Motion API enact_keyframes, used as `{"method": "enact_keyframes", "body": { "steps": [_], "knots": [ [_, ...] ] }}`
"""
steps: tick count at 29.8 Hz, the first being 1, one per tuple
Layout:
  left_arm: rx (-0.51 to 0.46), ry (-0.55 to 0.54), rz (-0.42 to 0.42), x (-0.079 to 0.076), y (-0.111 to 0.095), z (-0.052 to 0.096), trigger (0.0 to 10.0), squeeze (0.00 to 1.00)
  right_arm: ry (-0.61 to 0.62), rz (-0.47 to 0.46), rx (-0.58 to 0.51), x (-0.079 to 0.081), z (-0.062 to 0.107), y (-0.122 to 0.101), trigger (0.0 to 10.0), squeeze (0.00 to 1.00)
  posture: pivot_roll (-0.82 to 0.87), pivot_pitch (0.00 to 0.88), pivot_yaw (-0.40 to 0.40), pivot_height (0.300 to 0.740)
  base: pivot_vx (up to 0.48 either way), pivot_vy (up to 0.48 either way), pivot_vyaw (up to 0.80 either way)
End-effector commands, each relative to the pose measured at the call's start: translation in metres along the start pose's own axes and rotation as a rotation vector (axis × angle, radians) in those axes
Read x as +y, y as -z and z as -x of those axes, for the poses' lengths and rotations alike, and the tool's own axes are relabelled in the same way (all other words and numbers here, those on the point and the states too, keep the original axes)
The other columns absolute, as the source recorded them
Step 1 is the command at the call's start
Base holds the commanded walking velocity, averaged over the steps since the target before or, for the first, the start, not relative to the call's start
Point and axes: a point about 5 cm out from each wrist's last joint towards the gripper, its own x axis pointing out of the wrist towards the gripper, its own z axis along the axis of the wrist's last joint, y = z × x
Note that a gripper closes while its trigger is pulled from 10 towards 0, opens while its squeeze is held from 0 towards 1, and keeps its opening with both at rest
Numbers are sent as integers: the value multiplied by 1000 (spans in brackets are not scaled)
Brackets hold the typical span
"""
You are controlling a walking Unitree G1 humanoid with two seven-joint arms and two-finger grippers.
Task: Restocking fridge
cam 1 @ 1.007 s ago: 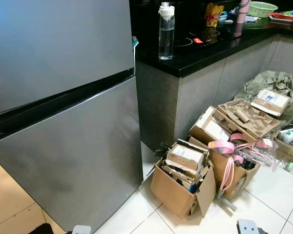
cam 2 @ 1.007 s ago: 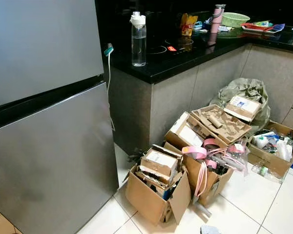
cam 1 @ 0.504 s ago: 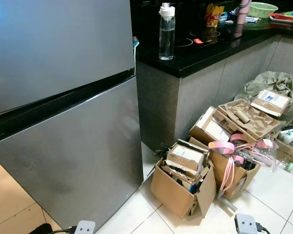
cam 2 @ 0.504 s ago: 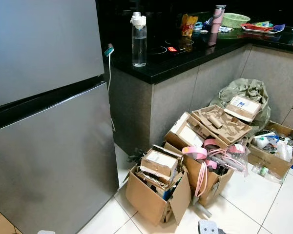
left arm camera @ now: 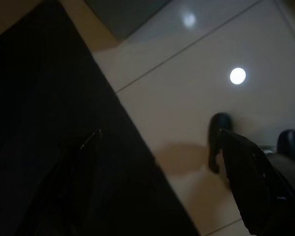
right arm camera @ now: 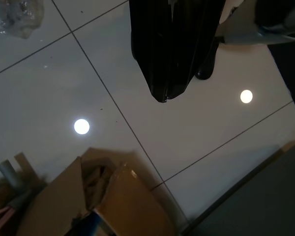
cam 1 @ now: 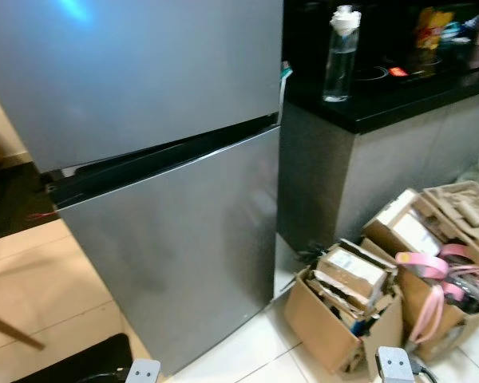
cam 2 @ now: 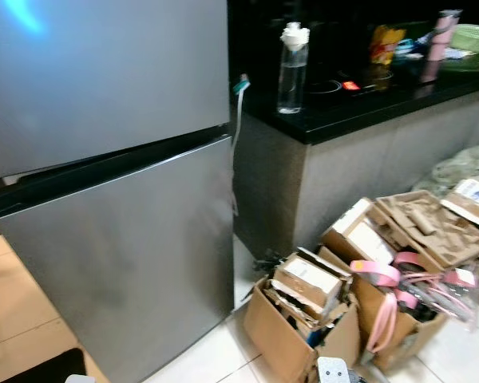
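Facing closed fridge (cam 1: 168, 159); right claw (right arm camera: 162, 93) low

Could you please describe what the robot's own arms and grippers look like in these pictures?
At the bottom of the head views, each arm ends in a small light grey block with rounded corners and two dark holes, left arm and right arm; a thin black cable leaves the right one. In the wrist views, the left gripper has long, tapered black fingers, and the right gripper shows glossy black fingers narrowing to one blunt tip.
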Motion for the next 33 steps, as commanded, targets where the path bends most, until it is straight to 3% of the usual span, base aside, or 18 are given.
{"method": "enact_keyframes", "body": {
  "steps": [1,10,13,22,33],
  "knots": [
    [16,-2,-13,2,6,2,10000,0,-4,-10,8,4,0,4,10000,0,-80,115,42,740,0,0,800],
    [-1,1,-12,2,0,1,10000,0,11,-10,8,1,1,7,10000,0,-78,105,47,740,0,0,773],
    [-2,1,-9,3,0,1,10000,0,32,-49,4,-2,2,7,10000,0,-77,104,48,740,0,0,0],
    [-25,-2,43,3,-4,0,10000,0,20,-32,6,0,1,7,10000,0,-77,96,46,740,0,0,0],
    [-29,-2,49,4,-8,-1,10000,0,14,-38,-2,3,0,5,10000,0,-77,101,49,740,0,0,0]
  ]
}}
